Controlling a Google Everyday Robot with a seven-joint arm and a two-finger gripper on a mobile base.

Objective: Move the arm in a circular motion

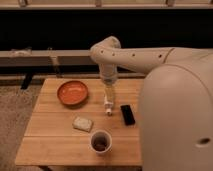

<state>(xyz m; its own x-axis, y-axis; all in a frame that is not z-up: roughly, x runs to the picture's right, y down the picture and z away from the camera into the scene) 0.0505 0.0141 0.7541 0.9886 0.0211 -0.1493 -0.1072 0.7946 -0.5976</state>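
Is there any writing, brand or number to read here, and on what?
No text can be read. The arm, its gripper hanging over the table beside the flat black object, the orange bowl, the pale block and the cup all show no lettering.

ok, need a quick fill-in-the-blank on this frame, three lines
1. The bowl on the wooden table is ___ in colour.
2. The pincer points ___, over the table between the bowl and the black slab.
3. The cup near the table's front edge holds something ___.
Missing words: orange; down; dark.
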